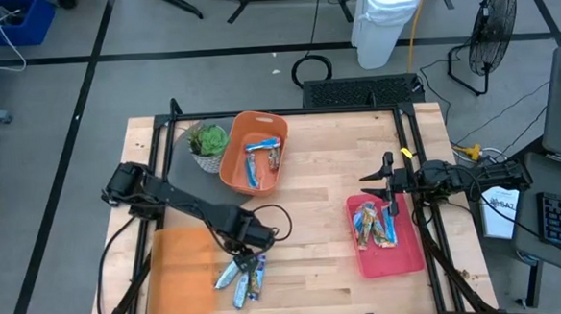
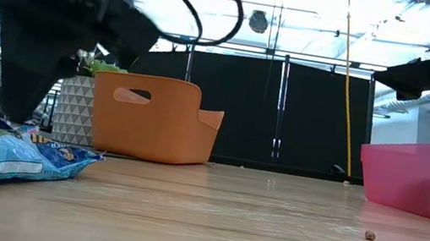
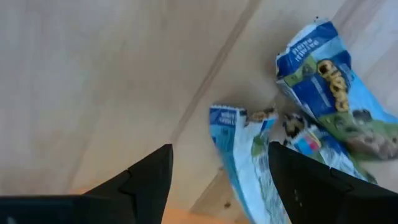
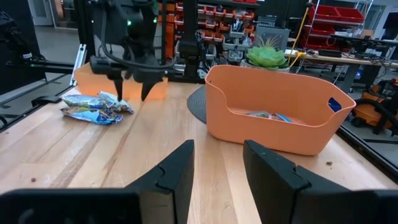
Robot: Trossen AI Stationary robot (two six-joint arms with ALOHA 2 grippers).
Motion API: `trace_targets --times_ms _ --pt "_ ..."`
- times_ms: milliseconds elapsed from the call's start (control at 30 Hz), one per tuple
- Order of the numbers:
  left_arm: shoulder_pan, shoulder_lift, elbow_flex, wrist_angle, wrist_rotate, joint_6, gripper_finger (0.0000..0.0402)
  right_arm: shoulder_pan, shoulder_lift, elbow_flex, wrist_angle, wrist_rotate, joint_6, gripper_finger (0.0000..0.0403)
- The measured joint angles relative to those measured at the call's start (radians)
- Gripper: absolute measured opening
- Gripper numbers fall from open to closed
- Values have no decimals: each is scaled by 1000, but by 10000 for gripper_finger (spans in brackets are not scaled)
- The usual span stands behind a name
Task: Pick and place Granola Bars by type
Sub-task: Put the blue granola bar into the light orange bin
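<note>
A small heap of blue-wrapped granola bars (image 1: 241, 277) lies on the wooden table near its front edge, beside an orange bin (image 1: 179, 273). My left gripper (image 1: 251, 247) points down just on the far side of the heap, open, its fingers (image 3: 146, 180) clear of the wrappers. In the left wrist view one light blue bar (image 3: 239, 155) shows between the fingers, below them, and a darker blue bar (image 3: 336, 93) lies beyond. More bars lie in the other orange bin (image 1: 231, 160) and in the red tray (image 1: 413, 254). My right gripper (image 4: 217, 168) waits open at the table's right side.
A potted green plant (image 1: 208, 143) stands on a dark round mat at the far left, next to the farther orange bin. Bare wood lies between the bin, the tray and the heap. A small crumb (image 2: 369, 235) rests on the table in the low view.
</note>
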Motion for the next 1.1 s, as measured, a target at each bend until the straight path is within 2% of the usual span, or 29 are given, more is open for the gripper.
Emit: trace_targets --times_ms 333,567,733,933,1000,1100 --pt "-6 0 -113 209 8 -49 253 0 0 0 0 0 0 130" --pt "-3 -2 -129 238 11 -33 239 0 0 0 0 0 0 130" --pt "2 -1 -131 236 18 -26 176 0 0 0 0 0 0 130" --pt "16 0 -131 245 43 -1 32 0 0 0 0 0 0 130" --pt "23 0 -131 244 41 -2 16 0 0 0 0 0 0 130" --pt "31 -29 -125 239 1 23 18 0 0 0 0 0 0 130"
